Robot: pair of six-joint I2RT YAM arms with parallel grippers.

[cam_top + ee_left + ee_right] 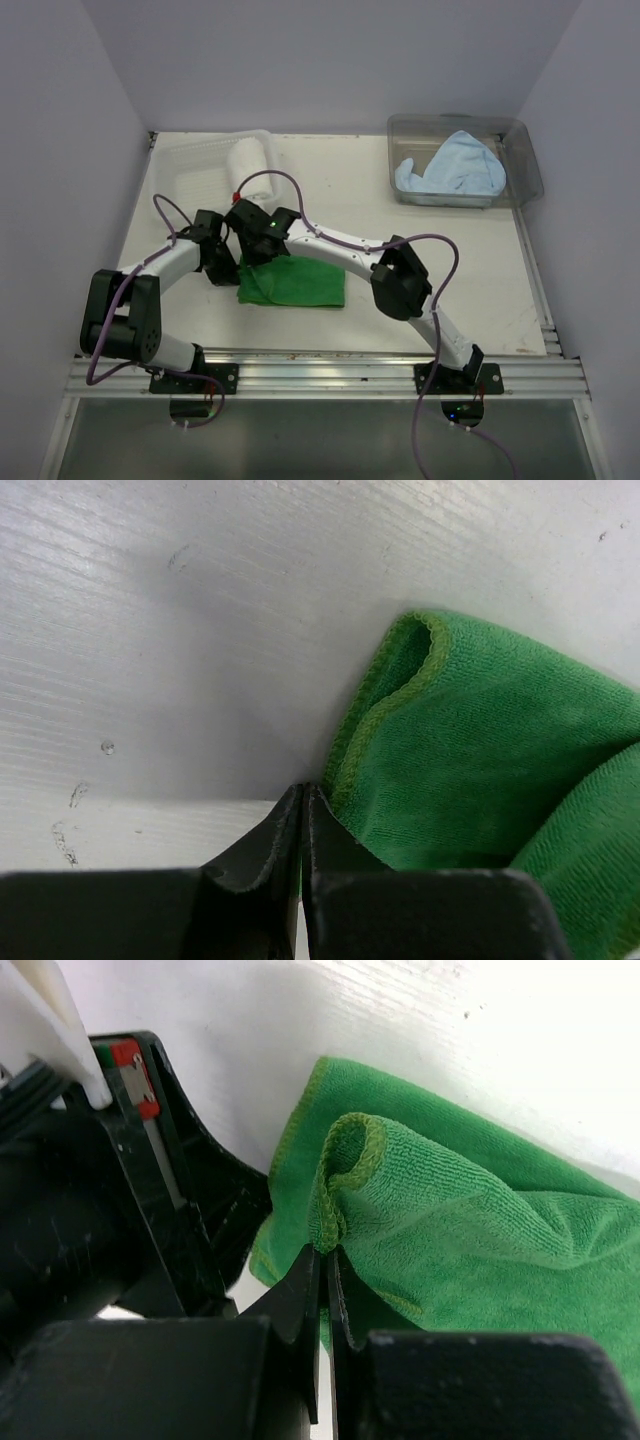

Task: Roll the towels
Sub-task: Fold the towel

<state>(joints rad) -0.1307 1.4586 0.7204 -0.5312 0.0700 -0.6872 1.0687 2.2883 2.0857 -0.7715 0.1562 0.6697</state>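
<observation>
The green towel (pixel 292 284) lies folded on the table between the arms. My right gripper (pixel 327 1252) is shut on its looped hem (pixel 345 1170), pinching a fold at the towel's left end. My left gripper (pixel 303 792) is shut at the same end. The folded hem (pixel 400 680) runs down to its right finger and a sliver of green shows between the jaws. In the top view the two grippers (pixel 225 262) (pixel 255 245) sit close together over the towel's left edge. A white towel (pixel 248 165) lies rolled in the basket. The light blue towel (pixel 450 170) lies crumpled in the tub.
The white lattice basket (pixel 195 165) stands at the back left and the clear plastic tub (pixel 520 150) at the back right. The left gripper's black body (pixel 120 1210) is right beside the right gripper. Walls close in on three sides.
</observation>
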